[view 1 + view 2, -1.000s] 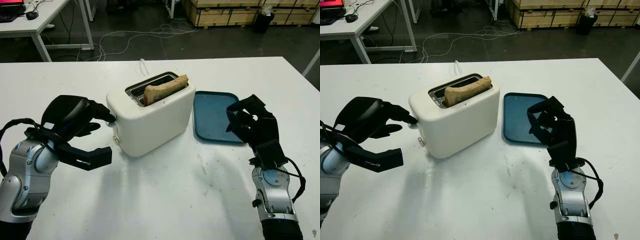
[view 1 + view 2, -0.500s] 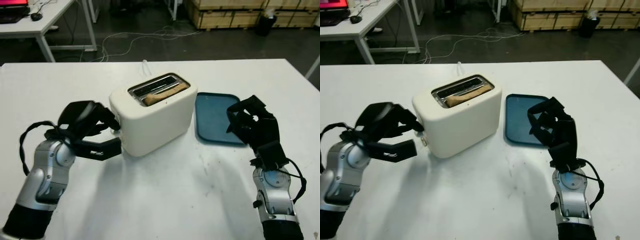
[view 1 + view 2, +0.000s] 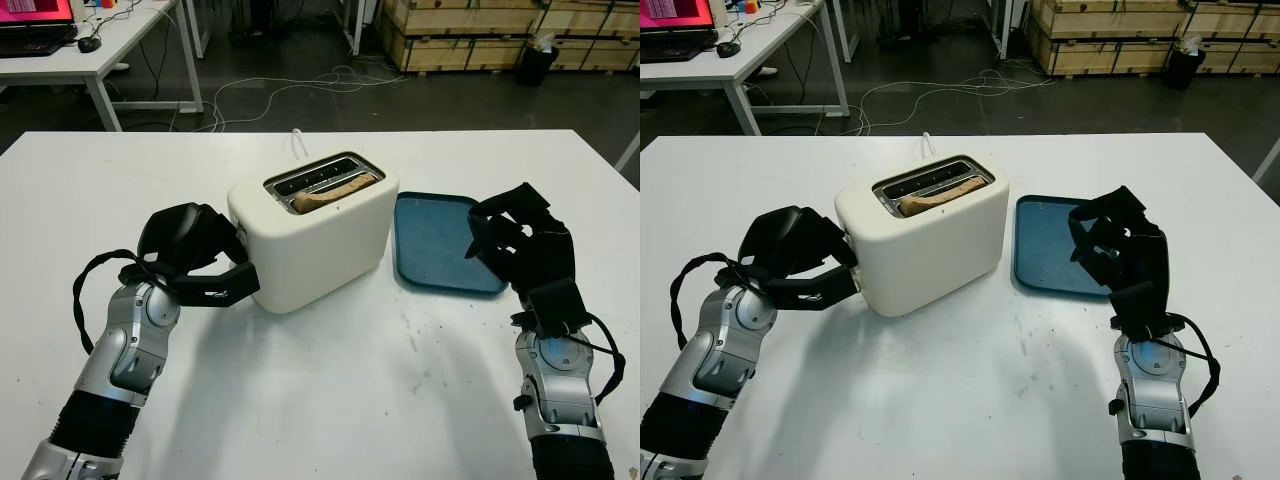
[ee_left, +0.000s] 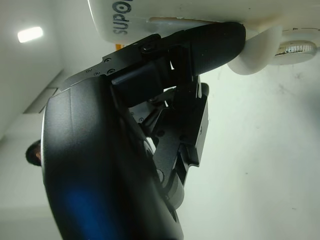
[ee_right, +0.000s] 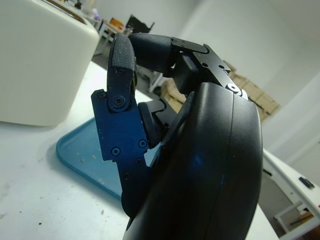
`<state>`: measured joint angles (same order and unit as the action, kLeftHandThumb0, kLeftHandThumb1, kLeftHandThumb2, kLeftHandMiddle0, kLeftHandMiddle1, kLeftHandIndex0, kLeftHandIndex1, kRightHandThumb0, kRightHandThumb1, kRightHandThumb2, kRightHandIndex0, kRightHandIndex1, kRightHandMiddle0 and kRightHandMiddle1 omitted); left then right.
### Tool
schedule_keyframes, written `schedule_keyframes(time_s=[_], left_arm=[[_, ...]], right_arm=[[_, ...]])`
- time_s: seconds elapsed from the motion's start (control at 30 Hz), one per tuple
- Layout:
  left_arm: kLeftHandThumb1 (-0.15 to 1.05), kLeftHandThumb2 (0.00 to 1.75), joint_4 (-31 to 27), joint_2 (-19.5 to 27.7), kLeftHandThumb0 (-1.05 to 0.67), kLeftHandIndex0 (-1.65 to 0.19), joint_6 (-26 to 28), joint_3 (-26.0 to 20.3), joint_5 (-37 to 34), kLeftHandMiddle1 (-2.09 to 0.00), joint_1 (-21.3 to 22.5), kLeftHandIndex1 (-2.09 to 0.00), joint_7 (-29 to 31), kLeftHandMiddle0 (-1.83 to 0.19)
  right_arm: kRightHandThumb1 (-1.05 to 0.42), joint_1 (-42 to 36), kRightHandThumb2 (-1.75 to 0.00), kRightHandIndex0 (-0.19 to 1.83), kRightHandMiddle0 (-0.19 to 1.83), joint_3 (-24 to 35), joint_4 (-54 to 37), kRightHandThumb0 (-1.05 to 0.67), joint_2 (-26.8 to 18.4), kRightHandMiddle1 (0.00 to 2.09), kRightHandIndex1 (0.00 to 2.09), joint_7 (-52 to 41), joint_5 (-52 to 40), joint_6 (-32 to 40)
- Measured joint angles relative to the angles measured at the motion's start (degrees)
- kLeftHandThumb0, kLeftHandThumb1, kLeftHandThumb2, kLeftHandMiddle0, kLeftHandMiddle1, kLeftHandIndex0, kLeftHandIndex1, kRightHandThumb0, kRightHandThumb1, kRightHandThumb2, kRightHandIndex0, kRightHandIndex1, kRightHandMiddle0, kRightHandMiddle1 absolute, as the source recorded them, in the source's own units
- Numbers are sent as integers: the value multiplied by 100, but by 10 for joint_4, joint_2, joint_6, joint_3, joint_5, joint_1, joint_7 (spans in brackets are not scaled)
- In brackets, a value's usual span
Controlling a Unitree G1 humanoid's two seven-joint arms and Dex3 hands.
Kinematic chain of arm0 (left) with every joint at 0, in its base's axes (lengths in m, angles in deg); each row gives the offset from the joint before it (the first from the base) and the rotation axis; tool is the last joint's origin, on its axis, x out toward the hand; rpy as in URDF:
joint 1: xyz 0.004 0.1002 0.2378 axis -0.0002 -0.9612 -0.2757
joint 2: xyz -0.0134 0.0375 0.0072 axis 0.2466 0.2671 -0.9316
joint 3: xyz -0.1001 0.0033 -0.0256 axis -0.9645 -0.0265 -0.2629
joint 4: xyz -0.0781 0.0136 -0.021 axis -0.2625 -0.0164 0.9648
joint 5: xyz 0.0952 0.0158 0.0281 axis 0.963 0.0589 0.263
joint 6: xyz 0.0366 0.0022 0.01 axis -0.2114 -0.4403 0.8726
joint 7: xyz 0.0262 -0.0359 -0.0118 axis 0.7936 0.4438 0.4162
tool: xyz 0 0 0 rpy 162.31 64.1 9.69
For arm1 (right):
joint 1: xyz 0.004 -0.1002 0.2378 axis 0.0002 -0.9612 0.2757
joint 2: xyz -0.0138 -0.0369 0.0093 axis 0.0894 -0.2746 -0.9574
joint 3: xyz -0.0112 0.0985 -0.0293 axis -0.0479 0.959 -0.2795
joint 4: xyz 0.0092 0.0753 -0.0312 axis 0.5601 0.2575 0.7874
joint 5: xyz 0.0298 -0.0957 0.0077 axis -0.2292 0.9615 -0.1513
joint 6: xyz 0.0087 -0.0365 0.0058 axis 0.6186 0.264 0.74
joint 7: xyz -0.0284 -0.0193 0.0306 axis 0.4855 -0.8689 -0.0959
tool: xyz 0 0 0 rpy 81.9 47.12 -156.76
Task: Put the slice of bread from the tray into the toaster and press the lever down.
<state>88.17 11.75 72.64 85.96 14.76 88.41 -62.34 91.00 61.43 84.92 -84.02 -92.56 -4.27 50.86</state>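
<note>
Since the bread sits low in the slot, progress: the tan slice of bread (image 3: pixel 335 193) is already inside the white plastic two-slot toaster (image 3: pixel 315 233), with only its top edge above the opening; the flat blue plastic tray (image 3: pixel 443 241) beside the toaster carries nothing.
Left to do: judging from these pictures, the lever press is in hand or nearly finished; I cannot tell if the lever has latched.
Left eye view: the left hand (image 3: pixel 200 267) is against the end wall of the toaster on the white bench (image 3: pixel 330 400), fingers curled toward it. The right hand (image 3: pixel 525 245) is raised near the tray's near corner, fingers curled, holding nothing.
Right eye view: same layout from a little aside; the toaster end wall under the left hand (image 3: pixel 805 268) is somewhat less visible, and the lever itself is covered by the fingers.
Left wrist view: this shows what the head views hide. One black finger (image 4: pixel 210 42) lies on top of the rounded white lever knob (image 4: pixel 260 52), touching it; a round dial (image 4: pixel 297 47) is just beside the knob.
Right wrist view: the right hand (image 5: pixel 150 130) has its fingers bent inward around nothing; behind it are the tray (image 5: pixel 82 150) and the toaster wall (image 5: pixel 42 65).
</note>
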Motion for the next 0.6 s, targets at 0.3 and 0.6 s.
schedule_keyframes(time_s=[0.3,0.6], left_arm=[[92,35,-27,-7,12,-104,15,0,0,-115,-18,0,-16,-95],[87,48,-111,13,13,-111,33,-10,-56,-174,-64,-3,21,-98]], right_arm=[[-92,0,-33,84,56,-2,3,-36,0,172,175,-2,0,-3],[-92,0,-34,83,52,-11,5,-35,-8,175,175,-61,-18,-3]])
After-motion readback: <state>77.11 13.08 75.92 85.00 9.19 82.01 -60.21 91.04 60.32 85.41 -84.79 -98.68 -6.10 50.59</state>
